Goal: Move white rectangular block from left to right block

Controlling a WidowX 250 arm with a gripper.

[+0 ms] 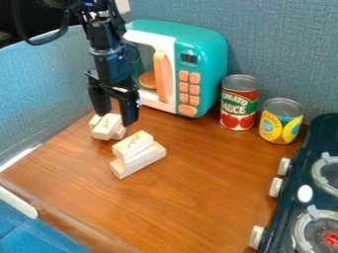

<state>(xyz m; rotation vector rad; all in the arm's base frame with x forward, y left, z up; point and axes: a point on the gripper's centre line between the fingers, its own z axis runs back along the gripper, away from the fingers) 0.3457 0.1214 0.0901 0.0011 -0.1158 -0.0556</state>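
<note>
The gripper (116, 117) hangs at the upper left, in front of the toy microwave, with its two fingers apart and nothing seen between them. Just below and behind its fingertips is the left stack, where a pale rectangular block (106, 126) lies across another pale block (120, 133). Part of this stack is hidden by the gripper. To the right and nearer the camera is the right stack: a short pale block (132, 145) rests on a longer pale block (140, 160), set slightly askew.
A teal toy microwave (211, 54) stands behind the stacks. Right of it are a tomato can (239, 103) and a yellow-labelled can (281, 121). A dark toy stove (321, 143) with knobs lines the right side of the wooden table (198, 197). Blue-grey walls close off the back and left.
</note>
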